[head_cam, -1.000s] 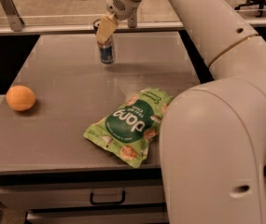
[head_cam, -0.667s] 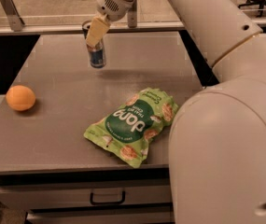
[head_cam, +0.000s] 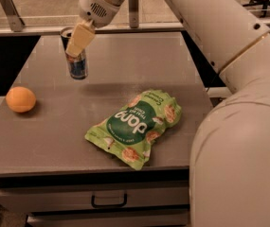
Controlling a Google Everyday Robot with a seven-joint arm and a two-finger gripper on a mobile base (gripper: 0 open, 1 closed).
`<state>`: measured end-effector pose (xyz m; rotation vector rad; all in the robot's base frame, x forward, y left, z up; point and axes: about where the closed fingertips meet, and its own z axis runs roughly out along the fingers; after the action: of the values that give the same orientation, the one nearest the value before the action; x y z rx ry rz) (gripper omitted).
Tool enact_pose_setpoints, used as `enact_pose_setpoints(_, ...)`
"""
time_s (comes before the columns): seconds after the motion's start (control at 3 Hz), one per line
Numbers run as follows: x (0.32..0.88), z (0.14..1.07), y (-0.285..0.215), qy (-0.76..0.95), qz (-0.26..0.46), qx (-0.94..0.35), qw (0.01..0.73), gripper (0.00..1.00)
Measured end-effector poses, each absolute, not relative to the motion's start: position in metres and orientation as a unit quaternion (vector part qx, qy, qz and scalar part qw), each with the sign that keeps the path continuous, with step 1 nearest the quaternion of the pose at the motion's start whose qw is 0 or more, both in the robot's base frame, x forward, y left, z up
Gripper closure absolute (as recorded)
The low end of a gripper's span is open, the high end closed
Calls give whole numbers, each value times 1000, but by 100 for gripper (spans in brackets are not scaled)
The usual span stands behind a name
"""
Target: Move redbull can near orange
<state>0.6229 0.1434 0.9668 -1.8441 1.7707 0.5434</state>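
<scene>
The redbull can (head_cam: pixel 78 66) is upright at the back left of the grey table (head_cam: pixel 54 131), its blue and silver body showing below my fingers. My gripper (head_cam: pixel 76 44) reaches down from the white arm and is shut on the can's upper part, one cream finger (head_cam: pixel 80 39) across its front. The can hangs well clear of the tabletop. The orange (head_cam: pixel 21 99) lies near the table's left edge, well to the left of and nearer than the can.
A green snack bag (head_cam: pixel 135 126) lies flat in the middle right of the table. My bulky white arm (head_cam: pixel 238 126) fills the right side of the view. A drawer with a handle (head_cam: pixel 109 202) sits under the tabletop. A rail runs along the back.
My gripper has carried the can leftward and toward the front of the table, closer to the orange. The orange and the bag have not moved.
</scene>
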Motion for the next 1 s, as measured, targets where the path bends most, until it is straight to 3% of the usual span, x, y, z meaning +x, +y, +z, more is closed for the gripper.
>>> enact_pose_setpoints(1.0,573,940,192,604,227,-730,226,98)
